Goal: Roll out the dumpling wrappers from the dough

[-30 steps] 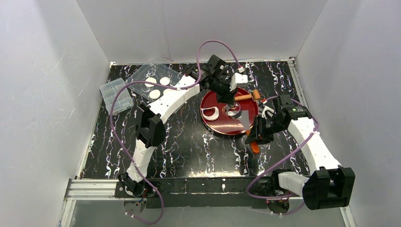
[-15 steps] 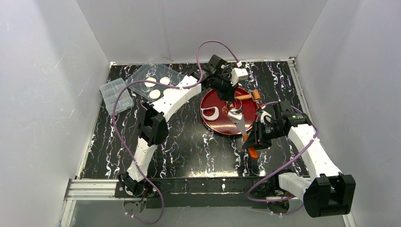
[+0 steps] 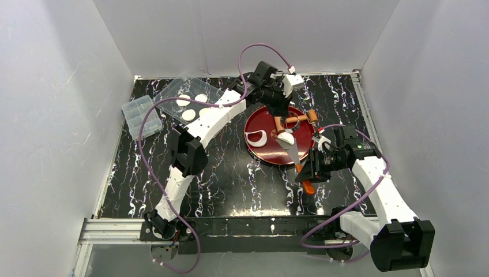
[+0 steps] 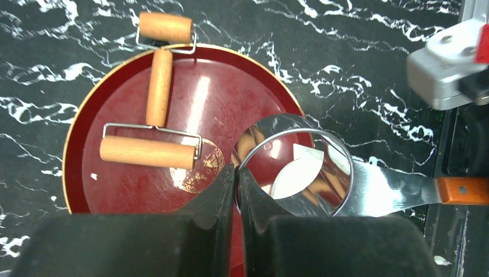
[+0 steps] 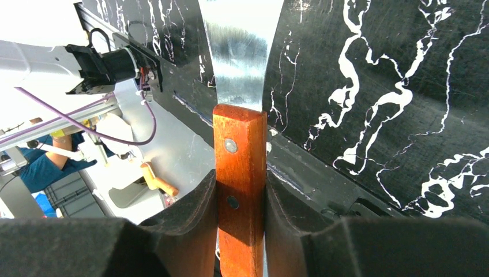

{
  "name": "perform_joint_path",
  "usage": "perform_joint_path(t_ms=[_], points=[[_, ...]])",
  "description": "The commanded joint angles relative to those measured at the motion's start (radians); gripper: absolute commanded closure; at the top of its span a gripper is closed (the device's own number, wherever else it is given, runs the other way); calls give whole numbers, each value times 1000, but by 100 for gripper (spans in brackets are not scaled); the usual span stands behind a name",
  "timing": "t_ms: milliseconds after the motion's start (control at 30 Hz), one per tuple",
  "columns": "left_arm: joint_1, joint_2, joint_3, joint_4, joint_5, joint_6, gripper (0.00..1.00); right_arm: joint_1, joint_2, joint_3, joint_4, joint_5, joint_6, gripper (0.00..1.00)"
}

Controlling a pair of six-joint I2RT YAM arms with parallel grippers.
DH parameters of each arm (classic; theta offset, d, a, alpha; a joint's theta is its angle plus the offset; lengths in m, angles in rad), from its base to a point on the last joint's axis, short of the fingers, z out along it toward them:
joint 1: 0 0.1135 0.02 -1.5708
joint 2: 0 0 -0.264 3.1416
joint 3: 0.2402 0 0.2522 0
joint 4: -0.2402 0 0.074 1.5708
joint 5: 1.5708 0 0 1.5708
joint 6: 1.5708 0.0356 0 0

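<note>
A red plate (image 3: 259,153) holds a crescent dough scrap (image 3: 256,137) and a wooden roller (image 3: 298,118). My left gripper (image 3: 285,115) is shut on the rim of the small metal ring (image 3: 292,122) and holds it above the plate; in the left wrist view the gripper (image 4: 236,170) pinches the ring (image 4: 345,156). My right gripper (image 3: 305,172) is shut on the orange handle of a spatula (image 5: 239,173). Its steel blade (image 3: 293,152) carries a white round wrapper (image 3: 284,138), also seen through the ring (image 4: 297,176). Four more wrappers (image 3: 188,115) lie at the back left.
The finished wrappers lie on a clear plastic tray (image 3: 173,92) at the back left. A small clear plastic box (image 3: 141,117) stands beside it near the left wall. White walls close in the black marbled table on three sides.
My left gripper has drawn the ring back a little above the plate. My right gripper has pushed the spatula blade forward under the wrapper.
</note>
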Motion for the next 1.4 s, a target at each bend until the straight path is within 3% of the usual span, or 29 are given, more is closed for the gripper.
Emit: perform_joint_path(t_ms=[0,133,367,533,667,967,1367], points=[[4,-46,53,-18,35,-15,100,-1,-12,7,54,4,-16,99],[7,-64,38,-22,38,-32,100,-1,-8,20,69,14,-23,99],[95,-23,254,-43,-74,-125,100,-1,-3,47,71,46,-43,99],[105,-100,242,-122,-110,-53,100,-1,13,68,116,83,-21,99],[116,-185,82,-178,-174,46,100,-1,32,130,135,99,-3,99],[152,-272,-159,-182,-112,84,100,-3,79,205,167,143,10,99],[13,-221,-388,-9,-104,158,100,-20,132,302,229,219,44,99]])
